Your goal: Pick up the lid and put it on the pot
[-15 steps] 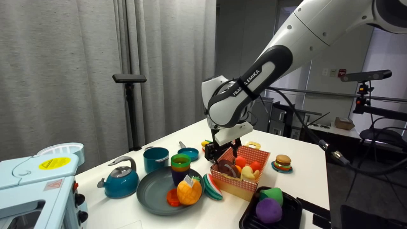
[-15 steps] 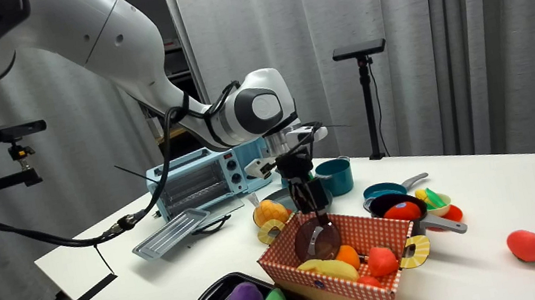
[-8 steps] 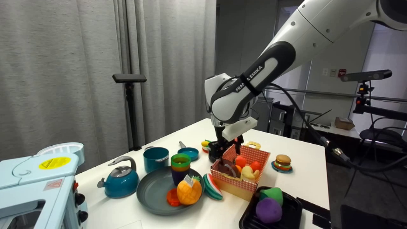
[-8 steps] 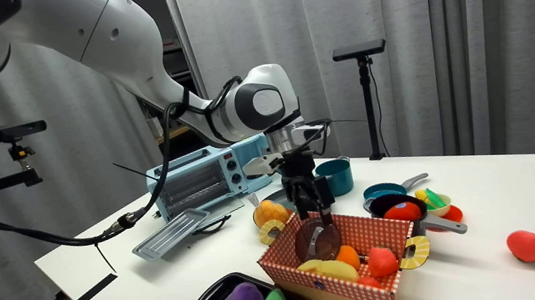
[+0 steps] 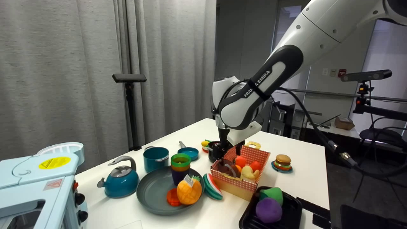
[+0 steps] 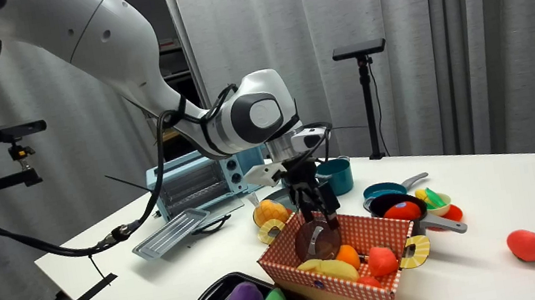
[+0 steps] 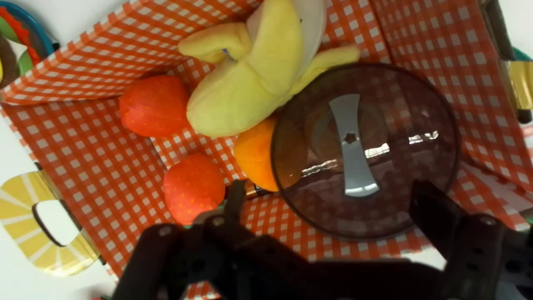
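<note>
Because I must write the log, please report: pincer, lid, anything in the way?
Pincer open at the basket. Lid tilted inside, not gripped. Orange fruit and yellow fruit crowd its edge, possibly in the way.

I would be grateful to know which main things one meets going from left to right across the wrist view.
Yellow basket handle, upper strawberry, orange fruit, see-through pot lid, second basket handle at the right edge.
</note>
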Robot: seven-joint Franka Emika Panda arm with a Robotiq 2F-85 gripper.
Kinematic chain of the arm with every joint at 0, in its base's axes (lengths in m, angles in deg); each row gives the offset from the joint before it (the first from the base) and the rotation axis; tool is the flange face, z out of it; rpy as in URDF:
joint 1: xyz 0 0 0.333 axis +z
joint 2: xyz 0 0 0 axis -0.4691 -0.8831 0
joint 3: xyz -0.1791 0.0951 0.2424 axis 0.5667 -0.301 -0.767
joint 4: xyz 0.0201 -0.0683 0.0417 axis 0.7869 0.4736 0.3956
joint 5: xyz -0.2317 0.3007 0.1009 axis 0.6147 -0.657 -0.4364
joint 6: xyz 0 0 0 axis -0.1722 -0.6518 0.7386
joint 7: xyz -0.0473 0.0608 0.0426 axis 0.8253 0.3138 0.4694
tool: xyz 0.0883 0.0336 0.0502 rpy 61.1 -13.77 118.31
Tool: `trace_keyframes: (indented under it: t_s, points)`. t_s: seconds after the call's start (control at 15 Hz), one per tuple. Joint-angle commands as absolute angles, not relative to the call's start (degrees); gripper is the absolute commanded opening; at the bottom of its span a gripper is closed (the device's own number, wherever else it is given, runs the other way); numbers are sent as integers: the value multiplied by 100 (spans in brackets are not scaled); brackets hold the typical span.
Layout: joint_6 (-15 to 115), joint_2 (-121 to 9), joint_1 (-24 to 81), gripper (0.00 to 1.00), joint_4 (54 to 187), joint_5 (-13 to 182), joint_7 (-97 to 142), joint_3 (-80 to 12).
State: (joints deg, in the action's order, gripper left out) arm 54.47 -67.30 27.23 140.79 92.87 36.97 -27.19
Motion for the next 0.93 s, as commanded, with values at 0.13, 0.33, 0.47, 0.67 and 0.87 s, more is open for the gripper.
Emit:
trace_keyframes:
  t_s: [0.13,0.33,0.47,0.67,0.87]
  points:
    - [6087,-6182,2623,100,14981,9118,3541,-2733]
    - [6541,-6107,2569,100,15280,9206,3538,-2610]
    - [6884,-6181,2582,100,15330,9134,3643,-2598]
    - [7132,-6344,2647,100,15215,8929,3566,-2792]
    - [7111,-6354,2690,100,15152,8701,3417,-3066]
